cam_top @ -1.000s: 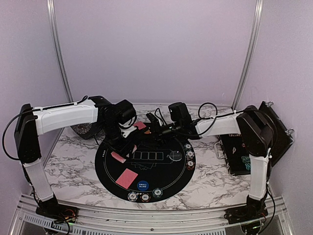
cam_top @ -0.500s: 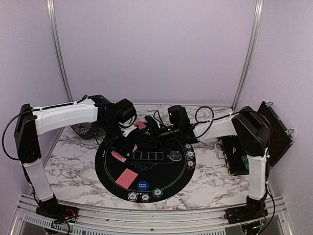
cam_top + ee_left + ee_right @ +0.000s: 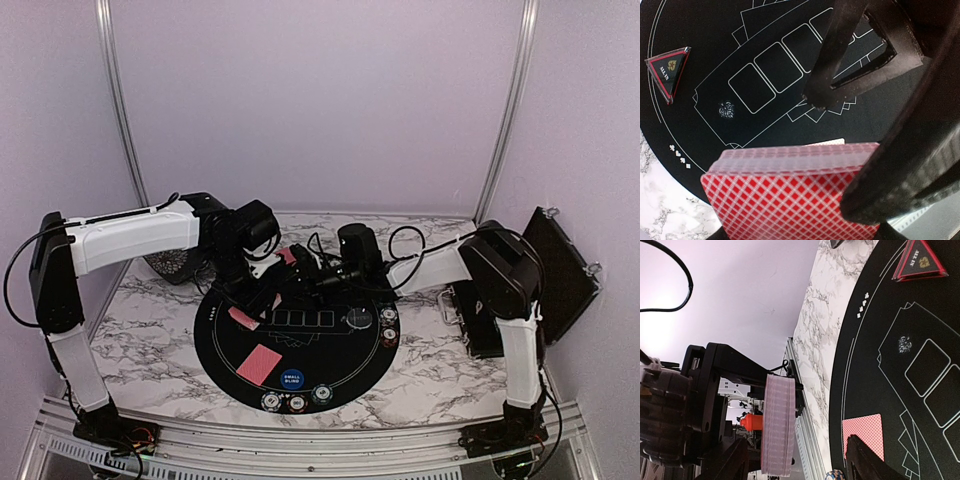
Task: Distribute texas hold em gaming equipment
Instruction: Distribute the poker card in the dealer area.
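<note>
From my console, the left pincer is clamped on a deck of red-backed cards, holding it above the far-left part of the round black mat that lies on the marble desk. In the left wrist view the deck fills the lower frame, backs toward the lens, with one dark finger across its right corner. The right pincer reaches in from the other side and faces that deck edge-on. Its two fingers stand well apart with nothing gripped between them, and I cannot tell whether either one touches the cards. One single card lies face down on the left half of the mat, on the side nearer me. A small black triangular marker rests inside the mat's far-left rim. A blue button sits near the front edge, with three striped chips in a row just beside it at the rim. A dark-grey button lies right of the printed boxes, and two more chips sit beside it. The black chip case sits off the mat to the right.
</note>
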Tool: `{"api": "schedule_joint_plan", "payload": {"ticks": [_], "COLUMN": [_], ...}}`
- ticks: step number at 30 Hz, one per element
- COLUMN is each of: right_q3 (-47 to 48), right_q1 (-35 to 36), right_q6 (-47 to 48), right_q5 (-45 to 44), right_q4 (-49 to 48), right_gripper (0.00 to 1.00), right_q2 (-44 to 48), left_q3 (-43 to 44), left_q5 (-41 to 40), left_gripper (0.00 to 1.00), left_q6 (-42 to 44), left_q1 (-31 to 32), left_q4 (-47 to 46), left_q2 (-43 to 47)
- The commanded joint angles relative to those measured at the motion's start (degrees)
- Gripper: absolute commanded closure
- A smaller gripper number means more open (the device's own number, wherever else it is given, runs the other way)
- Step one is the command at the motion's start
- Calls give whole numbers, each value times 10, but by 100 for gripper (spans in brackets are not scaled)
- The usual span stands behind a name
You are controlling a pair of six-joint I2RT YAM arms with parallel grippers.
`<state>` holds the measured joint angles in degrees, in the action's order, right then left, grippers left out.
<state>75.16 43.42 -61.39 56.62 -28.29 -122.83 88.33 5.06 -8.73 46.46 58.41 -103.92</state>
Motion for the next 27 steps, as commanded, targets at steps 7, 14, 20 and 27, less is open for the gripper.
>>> {"api": "schedule_joint_plan", "payload": {"ticks": [7, 14, 20, 27], "right_q3": [28, 36, 39, 27], "right_q1": [17, 18, 19, 13], "right_q6": [-25, -25, -17, 1], "right_q5": [9, 5, -5, -27], "right_q4": [-37, -31, -13, 11], "right_gripper": [36, 37, 39, 43], "right_q2": [-22, -33, -40, -29], "left_q3": [22, 22, 22, 19], "left_q5": [-1, -3, -4, -7], "left_gripper": [42, 42, 42, 42], "left_q6": [7, 6, 7, 7], "left_q1": [2, 2, 2, 1], "left_q4": [14, 14, 14, 15], "left_q2": [-7, -6, -5, -2]}}
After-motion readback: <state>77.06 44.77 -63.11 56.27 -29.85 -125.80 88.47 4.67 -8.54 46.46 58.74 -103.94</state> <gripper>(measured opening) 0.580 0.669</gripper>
